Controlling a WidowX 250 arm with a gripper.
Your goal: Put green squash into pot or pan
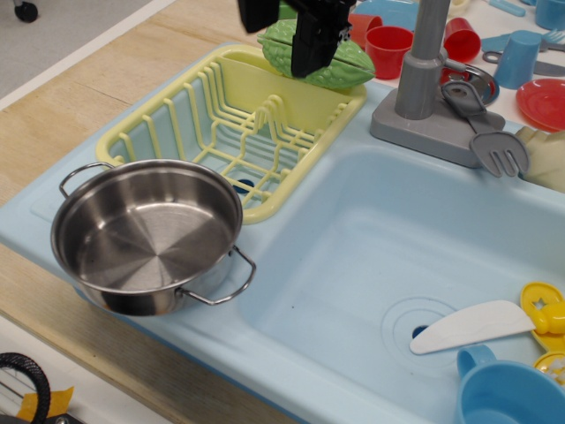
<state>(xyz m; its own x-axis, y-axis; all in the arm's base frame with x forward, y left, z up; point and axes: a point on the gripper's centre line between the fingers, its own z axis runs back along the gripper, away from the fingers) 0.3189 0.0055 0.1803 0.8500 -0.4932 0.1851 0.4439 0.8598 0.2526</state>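
The green squash (340,64) lies behind the far rim of the yellow dish rack (150,124), bumpy and bright green, its left end partly hidden by my fingers. My black gripper (284,35) hangs at the top edge over the squash's left end. Its jaws stand apart, one finger (309,49) in front of the squash and the other to its left. Nothing shows that they press on it. The shiny steel pot (146,234) stands empty at the front left corner of the blue sink unit, well apart from the gripper.
The light-blue sink basin (380,238) holds a white knife (468,325), a blue cup (508,396) and a yellow piece (543,309). A grey faucet (422,79) and grey fork (494,146) stand right of the squash. Red cups (388,49) are behind.
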